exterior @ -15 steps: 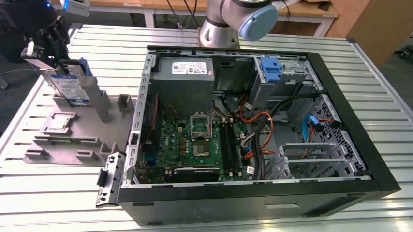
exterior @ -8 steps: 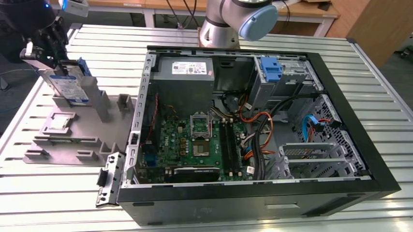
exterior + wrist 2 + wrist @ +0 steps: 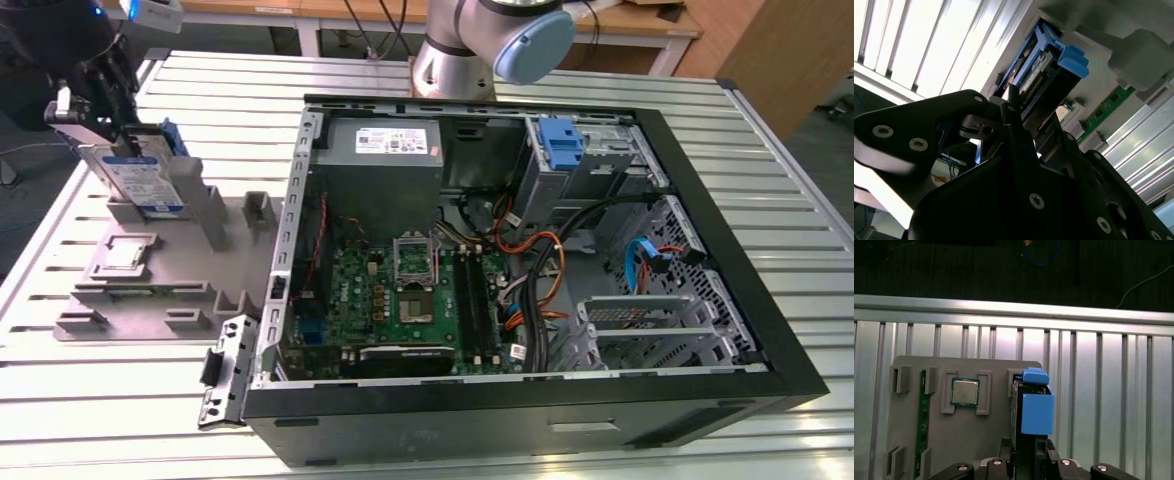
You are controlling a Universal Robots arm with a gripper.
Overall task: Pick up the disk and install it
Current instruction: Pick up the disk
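The pincer (image 3: 96,135) is at the exterior view's far left, clamped on the upper edge of the disk (image 3: 138,172). The disk stands upright on edge at the back of the grey holder plate (image 3: 174,290), which lies on the slatted metal surface (image 3: 107,380). The disk's lower edge is still in its slot. In the first wrist view, the pincer (image 3: 1029,457) flanks the disk (image 3: 1037,412), beside a processor chip (image 3: 964,392) seated in the plate. The open computer case (image 3: 747,330) lies right beside the plate, toward the exterior view's right.
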